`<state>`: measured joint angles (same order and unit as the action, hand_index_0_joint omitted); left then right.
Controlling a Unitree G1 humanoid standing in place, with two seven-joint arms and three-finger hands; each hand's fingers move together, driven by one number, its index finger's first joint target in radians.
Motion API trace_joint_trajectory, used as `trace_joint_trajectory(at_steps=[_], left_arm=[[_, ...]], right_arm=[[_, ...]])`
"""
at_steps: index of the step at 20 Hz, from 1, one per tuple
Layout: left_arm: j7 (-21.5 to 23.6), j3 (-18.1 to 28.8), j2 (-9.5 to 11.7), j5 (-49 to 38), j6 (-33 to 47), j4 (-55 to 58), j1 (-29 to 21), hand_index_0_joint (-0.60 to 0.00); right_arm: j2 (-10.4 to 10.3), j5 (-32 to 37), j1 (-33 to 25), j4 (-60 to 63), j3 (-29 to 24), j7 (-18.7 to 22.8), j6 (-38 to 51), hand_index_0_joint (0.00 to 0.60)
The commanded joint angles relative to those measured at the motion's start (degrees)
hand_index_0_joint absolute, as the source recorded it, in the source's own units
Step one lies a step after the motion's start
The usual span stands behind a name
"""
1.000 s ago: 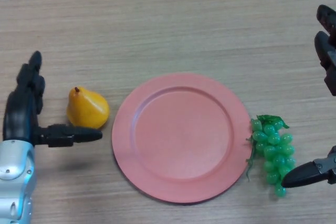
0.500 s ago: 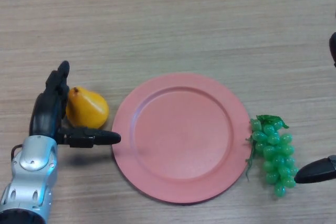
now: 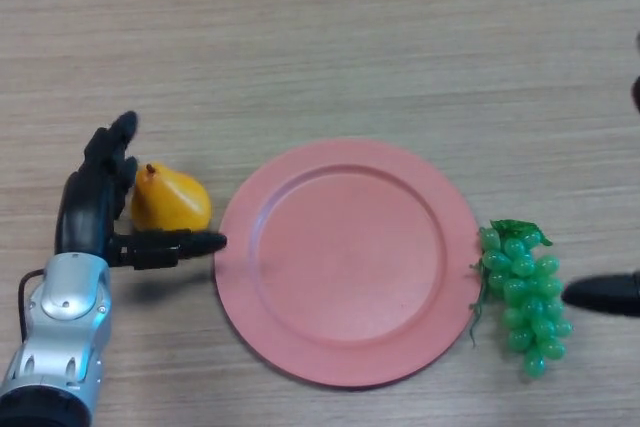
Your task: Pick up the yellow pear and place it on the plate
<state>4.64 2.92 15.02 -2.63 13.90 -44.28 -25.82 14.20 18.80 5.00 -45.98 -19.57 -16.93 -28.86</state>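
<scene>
The yellow pear [image 3: 172,201] lies on the wooden table just left of the pink plate [image 3: 270,297], stem pointing up-left. My left hand [image 3: 88,212] is right against the pear's left side, open, its fingers straight along the far-left flank and the thumb stretched out under the pear's near side, reaching toward the plate rim. The plate sits bare in the middle of the view. Of my right hand [image 3: 605,294] only a dark tip shows at the right edge, beside the grapes.
A bunch of green grapes [image 3: 522,294] lies just right of the plate. The wooden table [image 3: 320,37] stretches away behind everything.
My left hand has slid a little further right until it brackets the pear, which shifted slightly. My right hand has drawn back toward the right edge.
</scene>
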Motion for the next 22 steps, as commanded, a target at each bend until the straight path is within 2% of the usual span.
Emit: trace_joint_trajectory(at_steps=[1, 5, 7, 9, 12, 14, 15, 17, 20, 22], left_arm=[[3.33, 2.01, 3.02, 3.28, 9.09, 2.19, -2.76, -0.6], [4.3, 1.88, 4.06, 7.59, 7.96, 5.23, -0.33, -0.6], [3.81, 2.72, 3.95, 6.71, 4.58, 11.8, 2.14, -0.6], [4.23, 3.59, 4.19, 6.19, 5.34, 15.37, 3.27, -0.6], [1.98, 4.96, 3.34, -1.23, 1.78, 25.19, 6.11, -0.6], [0.3, 3.62, 3.37, -1.36, -4.32, 33.57, 8.11, -0.6], [-0.38, 2.82, 2.46, 0.05, -6.71, 37.64, 9.1, -0.6], [-0.81, 1.25, -0.43, -2.97, -8.85, 44.39, 10.6, -0.6], [-1.58, -4.39, -3.25, -1.37, -12.12, 47.99, 11.36, -0.6], [-1.35, -6.45, -3.55, -0.35, -11.55, 47.27, 11.31, -0.6]], right_arm=[[1.35, 4.27, -1.01, -5.32, -3.75, 2.08, 4.41, 0.6], [1.03, 4.63, 0.01, -6.7, -3.5, 1.72, 2.47, 0.6], [0.99, 3.82, -0.13, -8.04, -3.6, 1.74, 1.69, 0.6], [0.56, 1.82, -0.19, -7.88, -2.31, 1.79, 2.95, 0.6], [0.16, 0.17, 0.07, -8.7, -1.05, 1.95, 2.44, 0.6], [-0.18, -0.62, -0.09, -8.53, -0.32, 2.16, 3.32, 0.6], [-0.12, -0.76, -0.2, -8.59, 0.02, 2.43, 3.0, 0.6], [-0.03, -0.12, -0.21, -9.13, -0.09, 2.37, 2.04, 0.6], [0.16, -0.36, -0.59, -8.93, -0.11, 2.06, 2.16, 0.6], [0.14, 0.0, -0.54, -8.84, -0.26, 1.94, 2.09, 0.399]])
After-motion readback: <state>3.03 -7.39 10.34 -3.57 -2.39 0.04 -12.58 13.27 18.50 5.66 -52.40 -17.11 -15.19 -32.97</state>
